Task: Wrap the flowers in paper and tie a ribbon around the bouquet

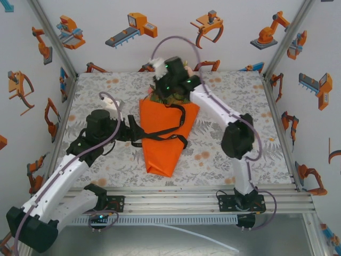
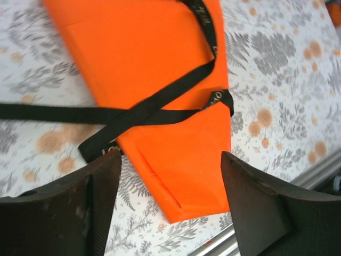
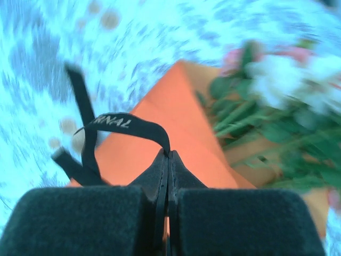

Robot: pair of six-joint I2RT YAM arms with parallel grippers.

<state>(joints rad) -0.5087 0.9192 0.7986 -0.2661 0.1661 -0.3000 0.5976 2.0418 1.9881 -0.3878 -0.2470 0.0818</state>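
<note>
- Top external: an orange paper cone bouquet (image 1: 162, 146) lies mid-counter (image 1: 229, 154), with a narrow black ribbon (image 1: 176, 128) crossed over it. The left tool (image 1: 136, 132) is just beside the cone's left edge, and the right tool (image 1: 171, 96) is over its wide rim.
- Left wrist: the left tool's fingers stand apart, with the cone's narrow end between them.
- Right wrist: the right tool's fingers are pressed together, clamped on a loop of the black ribbon above the cone. Blurred pink and white blossoms (image 3: 277, 85) lie at the cone's rim.
</note>
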